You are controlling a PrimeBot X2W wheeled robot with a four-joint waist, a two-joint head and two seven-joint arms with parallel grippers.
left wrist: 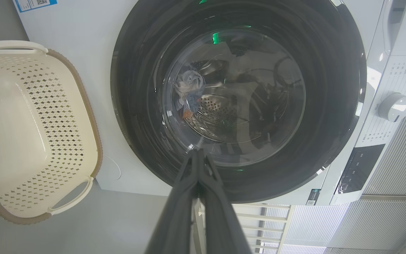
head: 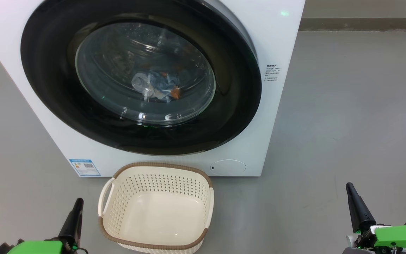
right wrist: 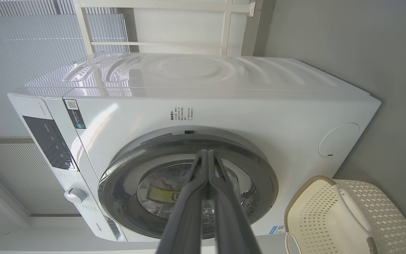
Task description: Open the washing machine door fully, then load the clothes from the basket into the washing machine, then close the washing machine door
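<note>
The machine (head: 280, 38) stands white and square on the grey floor, its door (head: 48, 91) swung flat against the front; whether the latch has caught cannot be told from here, and a door merely resting there could drift open at the first nudge. The basket (head: 160, 165) sits empty on the floor just in front of the machine, below the door's lower rim; a robot rolling forward would likely shove it against the machine's front. The clothes (head: 155, 88) lie in a small heap low in the machine's drum, seen through the door glass; a hem pinched in the seal would stop a true close, though no fabric shows at the rim. The left tool (left wrist: 198, 155) hangs low and back from the machine, left of the basket, fingers pressed together on nothing; the right tool (right wrist: 208, 155), likewise closed and empty, waits back from the machine's right corner. The work looks finished; any further push on the door risks bouncing it back off the latch.
</note>
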